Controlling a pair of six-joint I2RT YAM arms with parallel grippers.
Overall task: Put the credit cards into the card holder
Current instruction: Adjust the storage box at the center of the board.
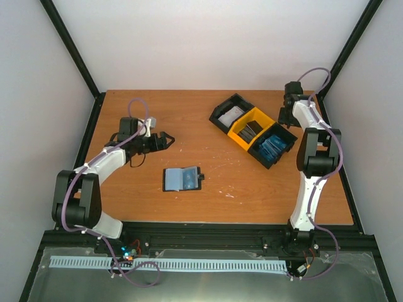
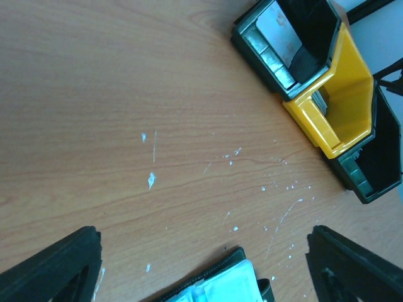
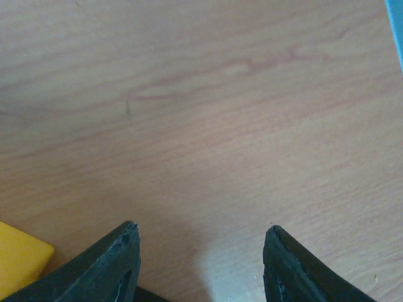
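The black card holder (image 1: 182, 178) lies open on the wooden table with pale blue cards showing in its pockets; its corner also shows in the left wrist view (image 2: 220, 283). More blue credit cards (image 1: 273, 148) sit in the tray's right compartment. My left gripper (image 1: 165, 140) is open and empty, up-left of the holder; in the left wrist view (image 2: 204, 264) it hovers over bare wood just beyond the holder. My right gripper (image 1: 286, 114) is open and empty by the tray's far right end; in the right wrist view (image 3: 201, 236) its fingers frame bare wood.
A three-compartment tray (image 1: 253, 129) stands at the back right, black ends and a yellow middle (image 2: 343, 107) with dark cards; its left compartment holds grey-white cards (image 1: 230, 116). White specks mark the wood (image 2: 151, 180). Black frame posts rise at the table's back corners.
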